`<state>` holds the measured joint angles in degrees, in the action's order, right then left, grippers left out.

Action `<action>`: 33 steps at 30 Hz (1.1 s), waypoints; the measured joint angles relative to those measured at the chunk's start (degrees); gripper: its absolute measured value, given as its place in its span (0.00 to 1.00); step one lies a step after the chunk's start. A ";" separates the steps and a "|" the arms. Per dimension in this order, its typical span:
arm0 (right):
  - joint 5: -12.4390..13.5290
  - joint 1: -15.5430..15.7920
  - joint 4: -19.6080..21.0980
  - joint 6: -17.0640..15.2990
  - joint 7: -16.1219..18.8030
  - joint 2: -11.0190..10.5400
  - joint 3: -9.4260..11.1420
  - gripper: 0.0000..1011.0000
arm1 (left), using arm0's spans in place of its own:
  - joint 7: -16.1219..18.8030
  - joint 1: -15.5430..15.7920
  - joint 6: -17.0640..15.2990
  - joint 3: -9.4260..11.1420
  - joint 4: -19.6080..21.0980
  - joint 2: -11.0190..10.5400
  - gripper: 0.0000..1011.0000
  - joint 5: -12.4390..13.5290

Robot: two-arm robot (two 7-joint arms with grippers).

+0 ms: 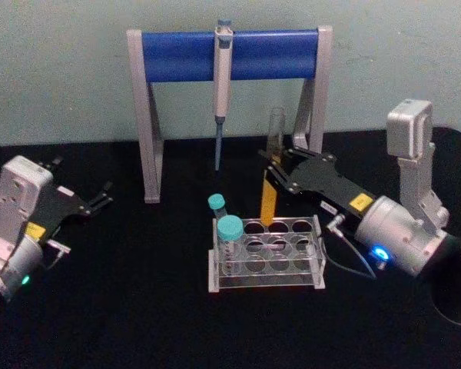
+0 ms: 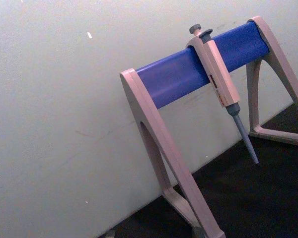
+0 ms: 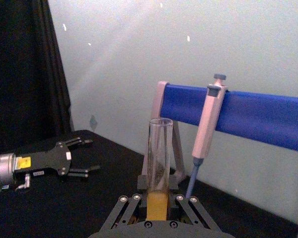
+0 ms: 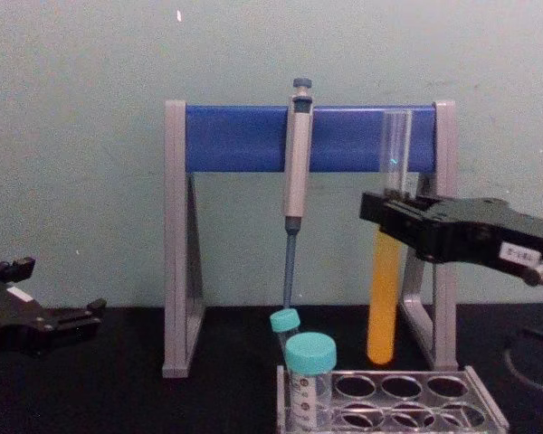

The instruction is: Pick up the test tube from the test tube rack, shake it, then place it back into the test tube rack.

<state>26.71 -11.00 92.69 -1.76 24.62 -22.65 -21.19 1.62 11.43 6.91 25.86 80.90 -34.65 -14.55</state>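
Holding two teal-capped tubes point(image 1: 230, 228), a clear plastic rack point(image 1: 215, 270) sits beneath the right gripper point(image 1: 274, 166). Its fingers pinch a tall glass test tube point(image 1: 270, 204), orange-yellow liquid mostly below them. Left gripper point(image 1: 84, 181) gapes.

Right gripper point(image 1: 275, 165), reaching in raised from the table's point(image 1: 138, 323) right edge, clamps the test tube point(image 1: 270, 198). Left gripper point(image 1: 83, 183) sits by the left edge, fingers apart.
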 joint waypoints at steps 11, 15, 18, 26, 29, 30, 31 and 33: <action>-0.36 -5.63 -6.19 1.55 1.91 0.70 -1.43 0.23 | 0.00 0.00 0.00 0.00 0.00 0.00 0.99 0.00; -0.52 -6.09 -6.68 1.52 1.56 0.24 -1.02 0.23 | 0.00 0.00 0.00 0.00 0.00 0.00 0.99 0.00; -0.53 -5.83 -6.57 1.44 0.99 -0.22 -0.46 0.23 | 0.00 0.00 0.00 0.00 0.00 0.00 0.99 0.00; -0.54 -3.79 -4.58 0.87 -0.65 -1.25 0.94 0.23 | 0.00 0.00 0.00 0.00 0.00 0.00 0.99 0.00; -0.63 -2.62 -3.26 0.42 -1.42 -1.65 1.45 0.23 | 0.00 0.00 0.00 0.00 0.00 0.00 0.99 0.00; -0.63 -1.95 -2.48 0.18 -1.73 -1.87 1.68 0.23 | 0.00 0.00 0.00 0.00 0.00 0.00 0.99 0.00; -0.63 -1.60 -2.08 0.07 -1.90 -1.97 1.79 0.23 | 0.00 0.00 0.00 0.00 0.00 0.00 0.99 0.00; -0.63 -0.61 -0.94 -0.25 -2.26 -2.17 2.03 0.23 | 0.00 0.00 0.00 0.00 0.00 0.00 0.99 0.00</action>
<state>26.08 -11.61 91.75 -2.00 22.36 -24.82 -19.16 1.62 11.43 6.91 25.86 80.90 -34.65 -14.55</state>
